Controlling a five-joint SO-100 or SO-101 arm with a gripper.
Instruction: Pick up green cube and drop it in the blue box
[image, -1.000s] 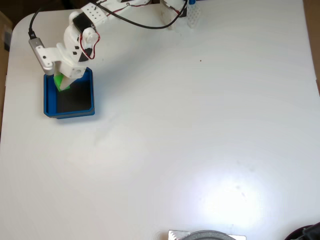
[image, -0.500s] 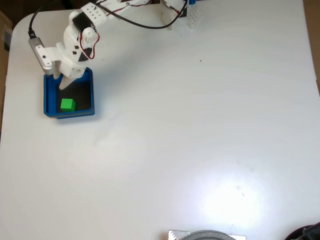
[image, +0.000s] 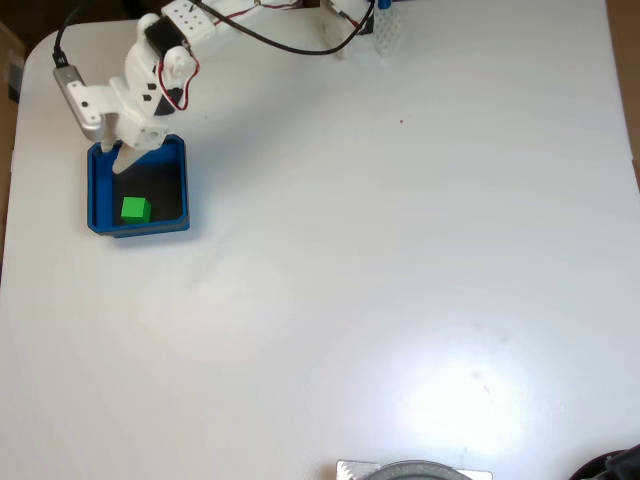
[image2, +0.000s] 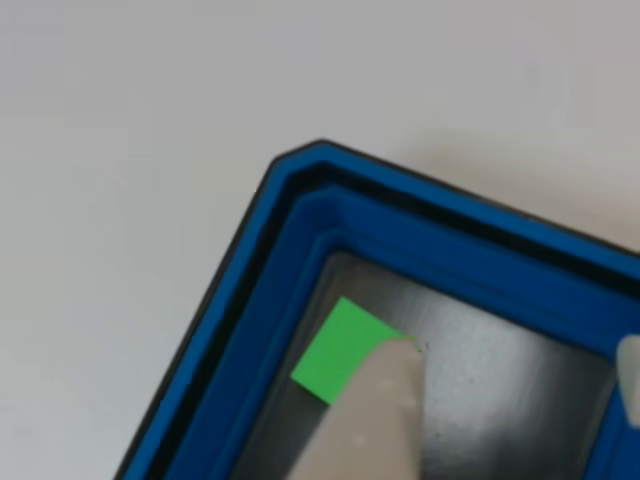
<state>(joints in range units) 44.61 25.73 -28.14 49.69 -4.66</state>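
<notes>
The green cube (image: 134, 209) lies on the dark floor of the blue box (image: 184, 190), in its lower left part in the fixed view. My white gripper (image: 123, 160) hangs over the box's upper edge, open and holding nothing. In the other view the green cube (image2: 342, 349) rests inside near a chamfered corner of the blue box (image2: 250, 280), partly covered by one pale finger (image2: 370, 420). The second finger shows at the right edge, and the gripper (image2: 515, 350) has a small gap between them.
The box sits near the left edge of the white table (image: 380, 260). The arm's base and black cables (image: 300, 45) run along the top edge. A grey round object (image: 415, 470) pokes in at the bottom edge.
One second ago the cube was between the fingers above the box. It has since dropped onto the box floor, and the gripper has opened and lifted slightly up-left.
</notes>
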